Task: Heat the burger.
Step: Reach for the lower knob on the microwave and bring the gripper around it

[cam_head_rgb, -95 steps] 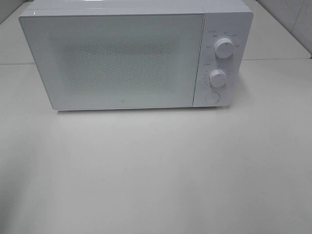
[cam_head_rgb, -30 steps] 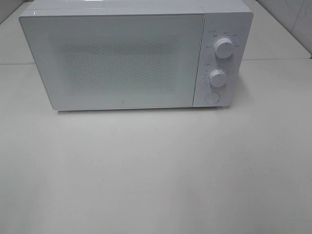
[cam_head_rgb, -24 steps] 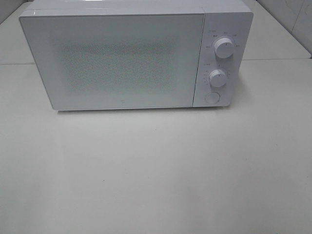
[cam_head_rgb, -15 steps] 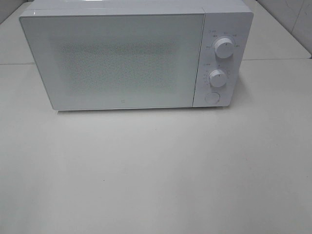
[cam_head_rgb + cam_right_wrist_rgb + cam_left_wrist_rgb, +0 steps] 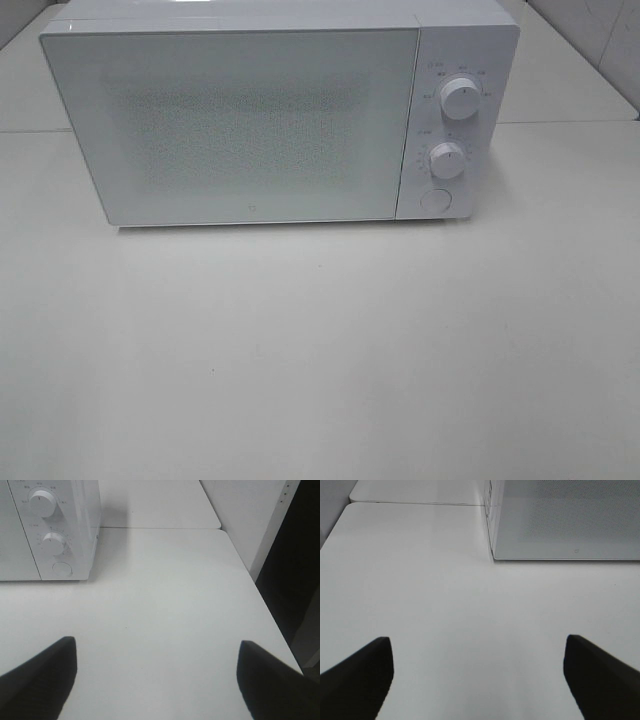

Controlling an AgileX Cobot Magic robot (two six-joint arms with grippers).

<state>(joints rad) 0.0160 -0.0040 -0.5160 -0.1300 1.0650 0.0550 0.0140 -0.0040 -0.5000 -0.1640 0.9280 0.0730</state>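
Two claws, both released. In each wrist view you see the dark fingers spread wide with bare table between them, so the left claw (image 5: 476,652) and the right claw (image 5: 156,650) hold nothing.

Burger: not visible in any view. It may be behind the shut door (image 5: 240,125), but the speckled panel hides the inside, so you cannot tell.

Placement:
- The microwave (image 5: 280,110) stands at 12 o'clock on the table (image 5: 320,350), with its front turned toward 6 o'clock, where the arms work from. That probably keeps both the door and the controls in reach.
- The controls are at 3 o'clock of the door: the upper knob (image 5: 459,99), then the lower knob (image 5: 447,160) at its 6 o'clock, then the round button (image 5: 434,199) below that.
- The panel is on the right arm's side, so the controls likely fall to the right claw.

Arm pose:
- Neither arm shows in the high view. Both seem drawn back past the table's 6 o'clock edge.
- Each wrist camera looks low across the table toward 12 o'clock, with the fingers level and pointing at the microwave.
- The left wrist faces the door's outer corner and the right wrist faces the control panel. Neither is in contact.

Judgement: opening the door looks like the first step.
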